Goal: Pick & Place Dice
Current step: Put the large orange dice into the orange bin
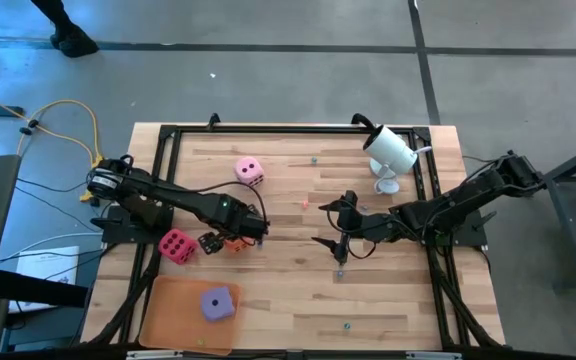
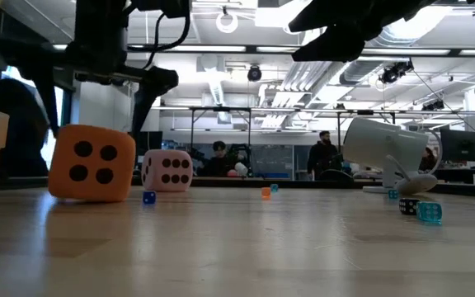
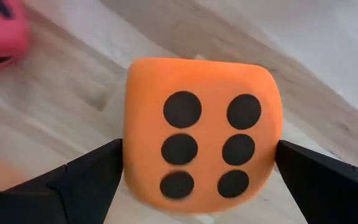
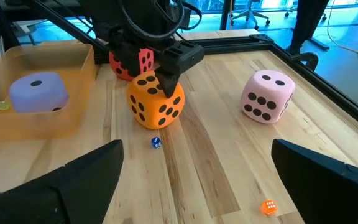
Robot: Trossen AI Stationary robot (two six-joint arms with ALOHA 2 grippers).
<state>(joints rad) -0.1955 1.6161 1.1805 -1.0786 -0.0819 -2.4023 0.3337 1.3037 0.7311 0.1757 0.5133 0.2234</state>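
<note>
The wooden table [image 1: 298, 290] carries everything. The orange tray [image 1: 168, 315], at its near-left corner, holds the purple die [image 1: 218, 303]. Beyond the tray lie the magenta die [image 1: 176, 245] and, just beside it, the orange die [image 1: 236, 243]; the light pink die [image 1: 248, 171] sits farther off. The left gripper [image 1: 230, 240] straddles the orange die, fingers [image 3: 86, 177] spread wide. The right gripper [image 1: 333, 222] hovers mid-table, well apart from the tray, fingers likewise spread.
</note>
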